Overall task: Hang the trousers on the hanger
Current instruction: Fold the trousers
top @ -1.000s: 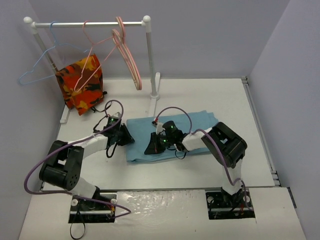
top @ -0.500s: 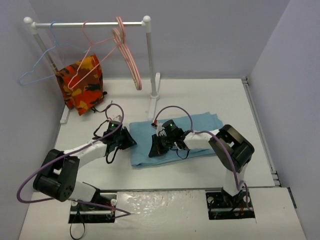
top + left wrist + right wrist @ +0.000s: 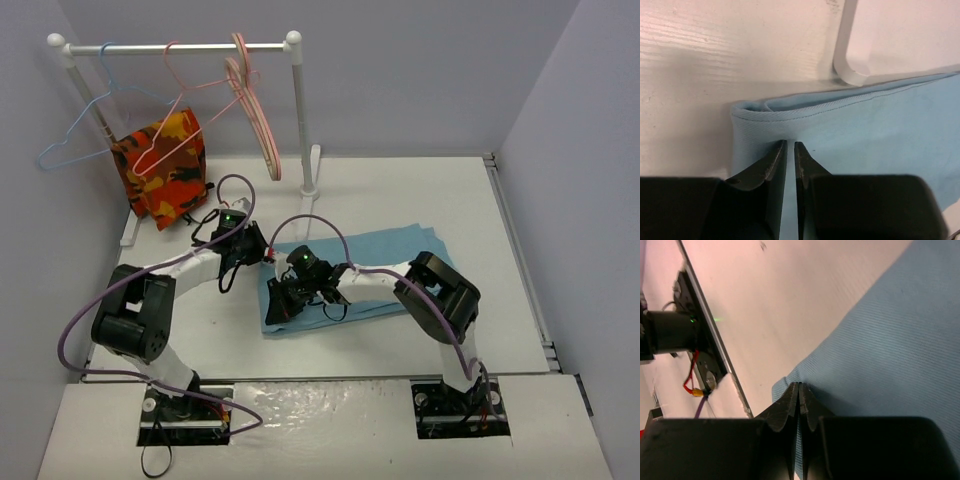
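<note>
The trousers (image 3: 390,250) lie flat on the table (image 3: 420,190) (soft, light, limp; they will sag). My left gripper (image 3: 790,145) is nearly shut above their folded corner. My right gripper (image 3: 799,386) is fully closed at the hem, hold unconfirmed. Grip at the edges.

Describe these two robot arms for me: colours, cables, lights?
The left arm and right arm both have bulky black joints joined by white segments. A purple cable loops along each; a green light glows near each wrist. The left gripper and right gripper end in black tapered fingers.
</note>
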### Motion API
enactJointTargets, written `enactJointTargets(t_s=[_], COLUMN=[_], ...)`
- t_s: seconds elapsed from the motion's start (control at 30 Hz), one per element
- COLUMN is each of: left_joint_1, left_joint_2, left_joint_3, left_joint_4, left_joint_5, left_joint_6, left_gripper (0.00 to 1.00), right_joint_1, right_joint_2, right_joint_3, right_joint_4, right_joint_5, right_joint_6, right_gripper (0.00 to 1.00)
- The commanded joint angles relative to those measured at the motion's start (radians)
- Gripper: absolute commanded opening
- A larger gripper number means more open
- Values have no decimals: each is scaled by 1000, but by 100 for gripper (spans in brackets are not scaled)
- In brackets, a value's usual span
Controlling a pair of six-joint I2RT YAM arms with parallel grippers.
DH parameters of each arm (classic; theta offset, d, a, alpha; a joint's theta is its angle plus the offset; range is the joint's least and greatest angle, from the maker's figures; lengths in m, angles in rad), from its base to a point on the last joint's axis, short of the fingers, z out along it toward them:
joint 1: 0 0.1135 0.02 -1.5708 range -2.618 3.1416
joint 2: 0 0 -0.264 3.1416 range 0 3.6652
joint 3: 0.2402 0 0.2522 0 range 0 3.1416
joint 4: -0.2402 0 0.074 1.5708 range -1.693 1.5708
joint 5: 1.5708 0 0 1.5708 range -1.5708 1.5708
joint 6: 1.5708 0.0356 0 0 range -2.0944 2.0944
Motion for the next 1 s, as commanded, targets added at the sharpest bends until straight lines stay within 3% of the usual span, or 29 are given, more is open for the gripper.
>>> enactJointTargets(t_s=[0.0, 0.3, 0.63, 0.83, 0.97], left_joint_1=[8, 24, 59, 59, 59], left_joint_2=[59, 197, 249, 81, -91], left_joint_3=[69, 103, 161, 216, 250], left_joint_4=[45, 57, 51, -64, -235], left_joint_5=[2, -33, -36, -61, -123], left_joint_6=[48, 34, 41, 102, 184], left_gripper=[9, 9, 9, 12, 28], right_joint_1=[23, 21, 24, 24, 18], right_joint_2=[52, 89, -90, -261, -357], right_joint_3=[-70, -244, -201, -88, -40], right_joint_4=[111, 169, -50, -228, -296], right_joint_5=[20, 79, 179, 309, 388], right_joint_6=[15, 15, -99, -163, -192], right_gripper=[0, 0, 0, 0, 10])
